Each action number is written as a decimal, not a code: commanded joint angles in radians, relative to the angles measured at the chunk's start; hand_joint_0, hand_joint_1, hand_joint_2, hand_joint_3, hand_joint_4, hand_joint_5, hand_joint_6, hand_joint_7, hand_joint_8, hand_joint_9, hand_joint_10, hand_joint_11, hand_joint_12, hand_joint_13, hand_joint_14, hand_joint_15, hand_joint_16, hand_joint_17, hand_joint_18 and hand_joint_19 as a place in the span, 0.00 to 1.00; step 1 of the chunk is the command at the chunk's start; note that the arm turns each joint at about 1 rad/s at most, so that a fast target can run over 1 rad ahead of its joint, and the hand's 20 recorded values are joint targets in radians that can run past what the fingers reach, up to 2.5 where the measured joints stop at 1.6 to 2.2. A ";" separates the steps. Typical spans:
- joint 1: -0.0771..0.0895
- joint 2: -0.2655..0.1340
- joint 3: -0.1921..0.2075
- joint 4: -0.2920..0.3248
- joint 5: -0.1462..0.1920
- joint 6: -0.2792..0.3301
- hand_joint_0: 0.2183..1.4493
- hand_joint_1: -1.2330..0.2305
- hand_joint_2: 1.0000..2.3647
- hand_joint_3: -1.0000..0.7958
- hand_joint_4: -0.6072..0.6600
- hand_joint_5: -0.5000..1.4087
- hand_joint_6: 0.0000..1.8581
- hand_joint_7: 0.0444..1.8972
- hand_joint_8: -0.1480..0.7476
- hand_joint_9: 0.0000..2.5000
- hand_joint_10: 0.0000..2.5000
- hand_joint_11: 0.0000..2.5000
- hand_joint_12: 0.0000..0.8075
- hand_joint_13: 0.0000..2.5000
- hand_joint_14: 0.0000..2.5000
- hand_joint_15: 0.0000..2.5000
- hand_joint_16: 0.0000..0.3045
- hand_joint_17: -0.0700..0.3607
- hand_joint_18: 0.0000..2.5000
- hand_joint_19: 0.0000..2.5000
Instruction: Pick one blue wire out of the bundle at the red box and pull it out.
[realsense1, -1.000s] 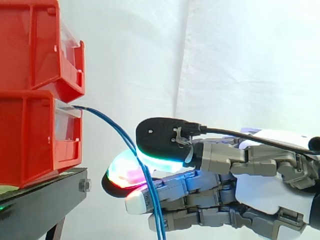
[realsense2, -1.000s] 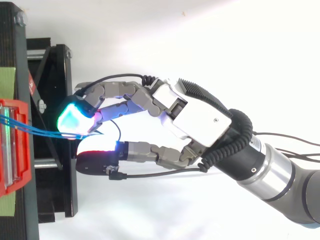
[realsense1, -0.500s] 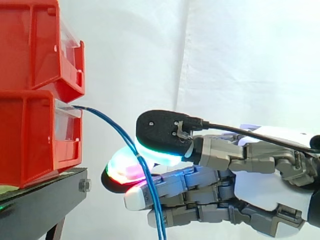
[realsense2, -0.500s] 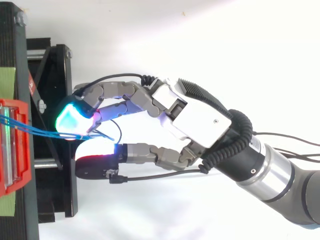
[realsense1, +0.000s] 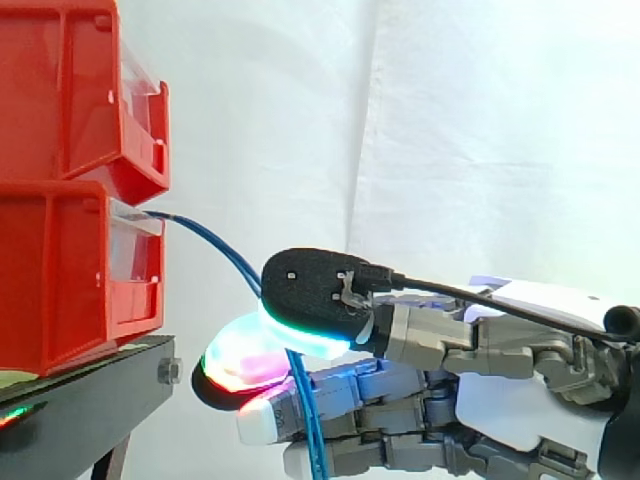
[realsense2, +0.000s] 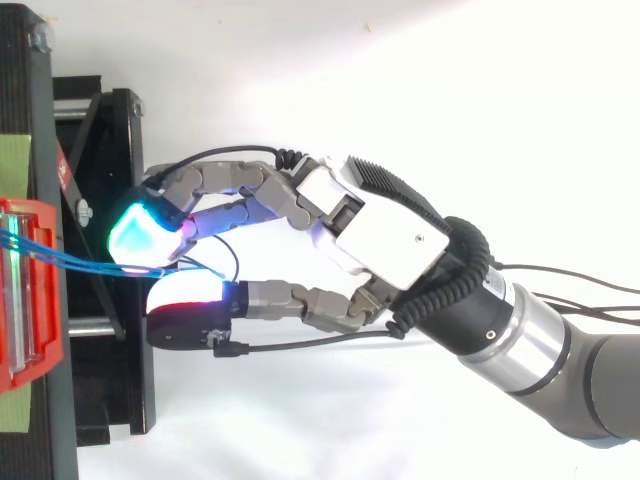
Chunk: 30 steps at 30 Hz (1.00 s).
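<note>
red bins (realsense1: 70, 100): two, stacked at the left edge of the side view, open fronts facing right. In the top view the lower bin (realsense2: 52, 330) sits at the left edge with a clear strip inside its rim.
black stand (realsense1: 90, 405): under the bins at lower left. From above it is the dark frame just right of the bin.
blue wires (realsense1: 215, 238): the bundle leaves the front lip of the lower bin, left of centre, and arcs down to the right. It slips behind the upper pad, comes out beneath it, then drops in front of the lower fingers to the bottom edge. In the top view several strands (realsense2: 75, 263) fan out of the bin and draw together under the cyan pad.
pads: in the side view a black-backed pad (realsense1: 310, 295) glowing green and cyan lies above the wires, and a red and magenta one (realsense1: 240, 360) lies below and left. From above, the cyan pad (realsense2: 140, 232) is at centre left, with the thumb (realsense2: 185, 325) below it.
hand (realsense2: 385, 235): fingers and thumb curl in around the bundle, pads close on either side of it. Whether they squeeze one strand or several cannot be told.
arm (realsense2: 560, 365): runs off the lower right of the top view.
white curtain (realsense1: 480, 130): fills the right and upper background of the side view.
</note>
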 joint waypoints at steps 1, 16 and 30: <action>-0.002 -0.002 0.003 0.000 -0.001 0.012 0.29 0.37 0.01 0.36 0.67 0.20 0.43 0.44 0.50 0.36 0.01 0.20 0.49 0.20 0.00 0.11 0.19 0.46 0.17 0.21; -0.003 -0.001 0.003 0.012 -0.072 0.039 0.29 0.45 0.01 0.38 0.66 0.22 0.35 0.56 0.50 0.37 0.01 0.19 0.49 0.21 0.00 0.11 0.19 0.47 0.17 0.21; -0.005 -0.002 0.003 0.012 -0.110 0.041 0.30 0.35 0.01 0.40 0.66 0.19 0.42 0.46 0.50 0.36 0.01 0.20 0.49 0.21 0.00 0.12 0.19 0.46 0.17 0.21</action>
